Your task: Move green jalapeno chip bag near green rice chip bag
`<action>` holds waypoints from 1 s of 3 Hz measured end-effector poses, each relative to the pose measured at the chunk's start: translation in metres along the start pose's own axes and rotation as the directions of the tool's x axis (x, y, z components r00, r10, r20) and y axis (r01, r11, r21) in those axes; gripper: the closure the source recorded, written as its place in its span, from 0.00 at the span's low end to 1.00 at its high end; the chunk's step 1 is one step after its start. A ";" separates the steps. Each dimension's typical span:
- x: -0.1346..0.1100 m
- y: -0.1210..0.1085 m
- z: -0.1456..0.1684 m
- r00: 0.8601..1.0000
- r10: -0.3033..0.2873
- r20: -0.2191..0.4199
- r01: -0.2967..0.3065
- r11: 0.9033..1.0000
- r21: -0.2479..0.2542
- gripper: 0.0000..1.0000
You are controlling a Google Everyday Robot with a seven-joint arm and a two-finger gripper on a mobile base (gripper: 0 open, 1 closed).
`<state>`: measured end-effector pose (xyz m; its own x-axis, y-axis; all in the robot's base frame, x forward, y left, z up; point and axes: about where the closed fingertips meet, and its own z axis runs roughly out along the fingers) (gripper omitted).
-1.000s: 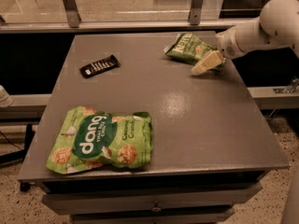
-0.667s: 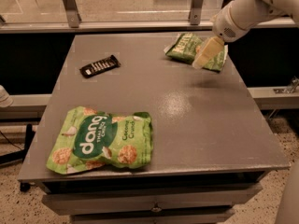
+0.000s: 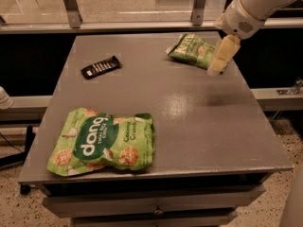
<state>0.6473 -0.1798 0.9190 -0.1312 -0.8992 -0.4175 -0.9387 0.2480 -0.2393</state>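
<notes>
The green jalapeno chip bag [image 3: 193, 50], small and dark green with white "Kettle" lettering, lies at the far right of the grey table [image 3: 189, 122]. The green rice chip bag [image 3: 102, 142], large and lime green with a "dang" oval, lies flat at the near left corner. My gripper [image 3: 221, 56] hangs from the white arm at the upper right, pointing down just right of the jalapeno bag's right edge. It holds nothing that I can see.
A black rectangular bar [image 3: 101, 66] lies at the far left of the table. A metal rail [image 3: 142, 26] runs behind the table's far edge. Drawers [image 3: 156, 207] sit under the front edge.
The arm has swung upward and turned, so the gripper now points more steeply down beside the jalapeno bag. The bags have not moved.
</notes>
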 end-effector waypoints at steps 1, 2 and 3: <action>0.022 0.010 0.000 0.998 0.060 0.034 -0.059 0.998 -0.027 0.00; 0.038 -0.001 -0.001 0.986 0.121 0.114 -0.125 0.992 0.027 0.00; 0.044 -0.020 0.002 0.968 0.159 0.194 -0.179 0.980 0.090 0.00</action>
<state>0.6613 -0.2241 0.9039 -0.2144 -0.7608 -0.6125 -0.8675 0.4365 -0.2385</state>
